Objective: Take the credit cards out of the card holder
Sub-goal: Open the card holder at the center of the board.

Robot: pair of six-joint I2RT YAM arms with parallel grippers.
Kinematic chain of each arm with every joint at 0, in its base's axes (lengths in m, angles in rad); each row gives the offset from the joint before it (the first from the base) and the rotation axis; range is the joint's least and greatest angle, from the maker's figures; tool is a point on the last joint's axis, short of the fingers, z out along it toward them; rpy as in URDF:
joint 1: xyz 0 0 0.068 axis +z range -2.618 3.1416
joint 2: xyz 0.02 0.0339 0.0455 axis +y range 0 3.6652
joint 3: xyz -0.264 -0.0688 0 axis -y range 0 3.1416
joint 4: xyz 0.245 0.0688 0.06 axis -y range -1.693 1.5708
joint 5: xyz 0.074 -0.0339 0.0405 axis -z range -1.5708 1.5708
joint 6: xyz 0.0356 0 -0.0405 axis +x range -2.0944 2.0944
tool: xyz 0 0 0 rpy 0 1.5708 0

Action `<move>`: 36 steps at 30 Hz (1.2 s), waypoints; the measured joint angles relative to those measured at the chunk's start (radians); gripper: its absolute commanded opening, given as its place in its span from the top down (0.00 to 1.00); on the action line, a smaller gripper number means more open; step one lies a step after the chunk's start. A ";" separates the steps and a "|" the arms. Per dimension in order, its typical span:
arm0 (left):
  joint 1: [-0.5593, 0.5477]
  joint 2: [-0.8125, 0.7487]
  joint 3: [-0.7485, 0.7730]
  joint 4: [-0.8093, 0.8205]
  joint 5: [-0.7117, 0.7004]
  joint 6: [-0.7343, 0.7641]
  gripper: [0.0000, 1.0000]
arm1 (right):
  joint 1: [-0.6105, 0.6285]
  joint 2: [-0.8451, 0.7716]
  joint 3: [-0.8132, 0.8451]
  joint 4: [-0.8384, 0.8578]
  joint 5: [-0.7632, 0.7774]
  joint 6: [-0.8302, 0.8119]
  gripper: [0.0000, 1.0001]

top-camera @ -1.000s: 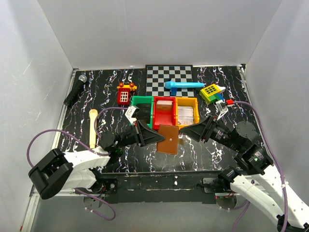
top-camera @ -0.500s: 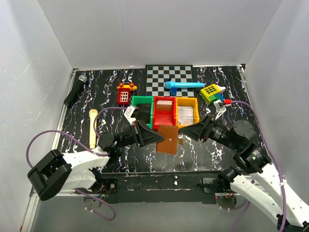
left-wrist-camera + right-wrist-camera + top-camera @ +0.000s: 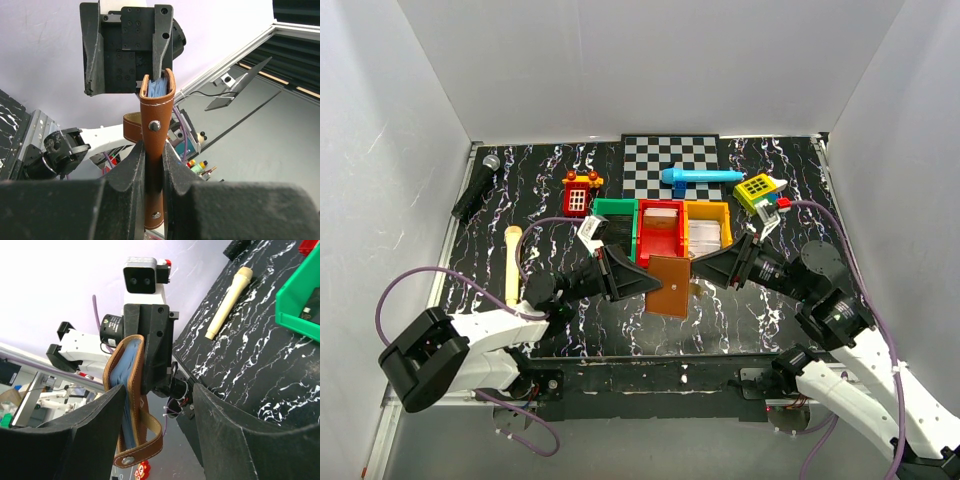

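Note:
The brown card holder (image 3: 668,286) hangs on edge above the table in front of the red bin. My left gripper (image 3: 642,283) is shut on its left edge; in the left wrist view my left gripper (image 3: 153,147) pinches the leather of the card holder (image 3: 156,107), and blue-grey panels show in its far open edge. My right gripper (image 3: 702,268) is open at the holder's right edge. In the right wrist view my right gripper (image 3: 160,390) faces the card holder (image 3: 131,385), whose open edge lies just behind the left finger, its snap strap hanging loose below. No single card stands out.
Green bin (image 3: 615,222), red bin (image 3: 660,238) and yellow bin (image 3: 708,228) stand in a row behind the holder. A checkered mat (image 3: 670,158) with a blue tool (image 3: 700,177) lies at the back. A beige microphone (image 3: 512,265), a black microphone (image 3: 477,187) and toy blocks (image 3: 580,193) lie around.
My right gripper has moved slightly left and away from me, closer to the holder's right edge. The left gripper still holds the card holder, raised a touch.

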 measured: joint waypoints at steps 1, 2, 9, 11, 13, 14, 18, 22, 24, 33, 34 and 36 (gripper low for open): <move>0.000 0.003 0.003 0.002 0.002 0.000 1.00 | -0.002 0.005 0.000 0.014 -0.010 0.003 0.34; 0.001 0.005 0.006 0.007 0.005 0.000 1.00 | -0.004 0.011 0.000 0.029 -0.024 0.005 0.34; -0.009 0.044 0.057 0.004 0.047 0.007 1.00 | 0.004 0.072 0.000 0.060 -0.127 0.000 0.37; -0.010 0.051 0.066 0.002 0.061 0.008 1.00 | 0.004 0.074 0.001 0.060 -0.135 -0.005 0.39; -0.010 0.056 0.074 0.001 0.071 0.008 1.00 | 0.004 0.069 0.001 0.059 -0.136 -0.010 0.41; -0.010 0.057 0.078 0.000 0.073 0.010 1.00 | 0.005 0.065 0.001 0.057 -0.137 -0.012 0.43; -0.017 0.056 0.080 -0.005 0.074 0.029 1.00 | 0.009 0.050 0.001 0.045 -0.142 -0.018 0.54; -0.019 0.047 0.080 -0.024 0.073 0.053 1.00 | 0.011 0.049 0.002 0.053 -0.156 -0.018 0.68; -0.019 0.047 0.080 -0.031 0.072 0.063 0.95 | 0.012 0.049 0.002 0.063 -0.166 -0.017 0.79; -0.017 -0.014 0.103 -0.136 -0.015 0.146 0.37 | 0.035 0.079 0.023 -0.031 -0.216 -0.053 0.99; -0.016 -0.033 0.107 -0.170 -0.035 0.163 0.34 | 0.039 0.086 0.026 -0.061 -0.219 -0.065 0.99; -0.016 -0.066 0.108 -0.231 -0.074 0.200 0.18 | 0.039 0.110 0.051 -0.147 -0.207 -0.095 0.99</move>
